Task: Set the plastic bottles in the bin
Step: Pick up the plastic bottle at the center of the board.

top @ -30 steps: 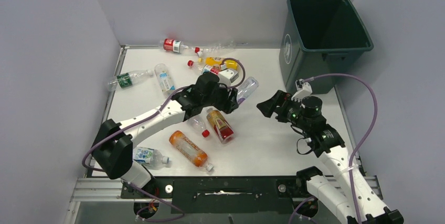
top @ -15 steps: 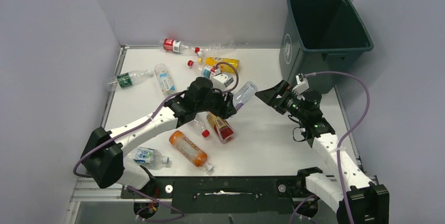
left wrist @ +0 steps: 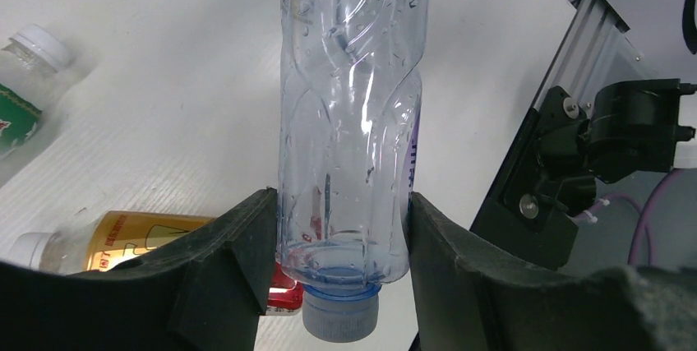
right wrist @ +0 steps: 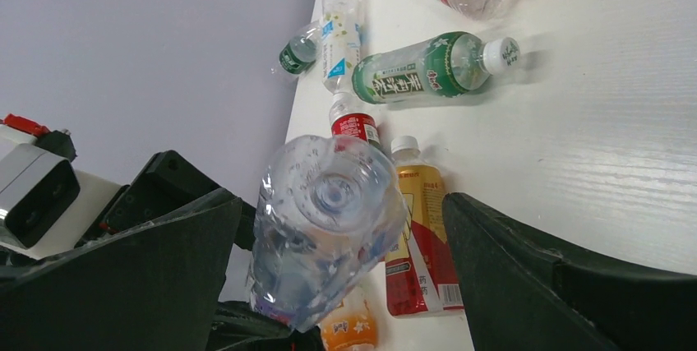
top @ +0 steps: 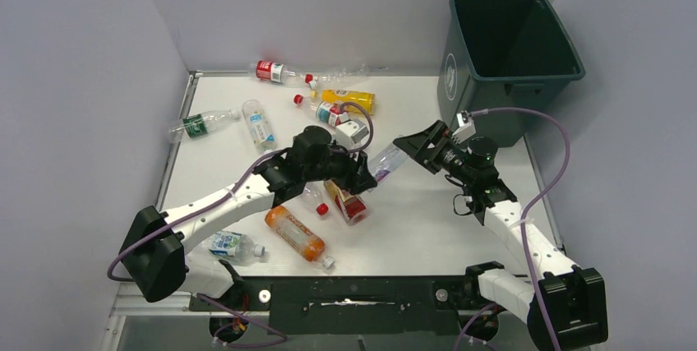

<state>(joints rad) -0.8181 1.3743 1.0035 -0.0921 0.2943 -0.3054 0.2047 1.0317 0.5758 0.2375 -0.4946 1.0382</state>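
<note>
nearest the arm bases an orange bottle (top: 296, 234) and a small labelled bottle (top: 233, 245) lie flat on the counter (top: 427, 219), nobody's bothering with those; a bit further in, the left pincer (top: 363, 172) is clamped on a clear bottle (top: 386, 158) down by its blue cap, holding it up off the counter; the bottle's long axis runs up and to the right, cap end in the left pincer, base end poking straight at the right pincer (top: 413, 147); that one is spread wide with nothing in its grip, but on its wrist cam the bottle's base sits right between the two fingers, not touching either as far as I can tell; looks like a hand-off to me, since the right arm is clearly the nearer one to the bin (top: 514, 78), which stands at the far right corner, well apart from the bottle; a red-labelled bottle (top: 271, 71) and others lie along the far left.
</note>
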